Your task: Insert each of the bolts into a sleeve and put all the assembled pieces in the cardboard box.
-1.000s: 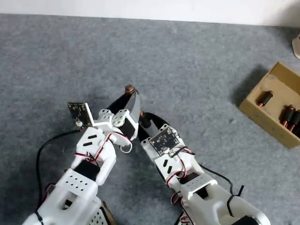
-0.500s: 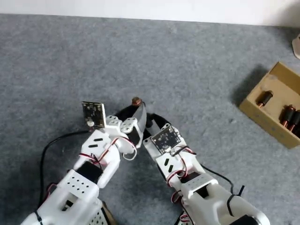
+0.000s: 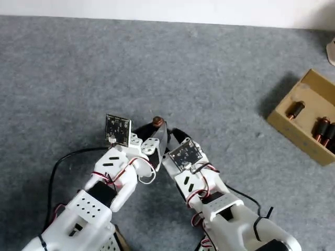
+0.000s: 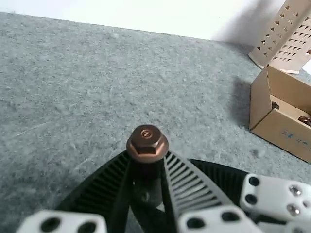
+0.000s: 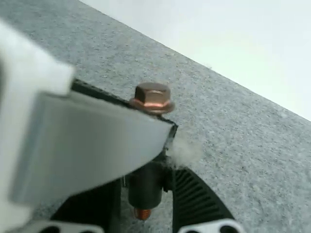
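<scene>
The bolt (image 3: 156, 121) stands head-up between the two arms, in mid-air over the grey table (image 3: 209, 63). The left tool (image 4: 147, 162) pinches it just under its copper hex head. In the right wrist view its shank runs down into the black sleeve (image 5: 144, 180), which the right tool (image 5: 146, 196) grips from both sides. A copper tip shows below the sleeve's lower end, so the bolt looks to be fully through.

Over the last second the left arm has swung in toward the right one. It has carried the bolt head nearer the robot, until the two tools sit almost touching. The right arm has hardly shifted. That closing move reads as the insertion itself, now at or near its end.

The cardboard box (image 3: 285, 125) lies well apart on the right with several assembled pieces (image 3: 296, 110) in it. The likely next step is for one tool to let go so the other can take this piece there.
</scene>
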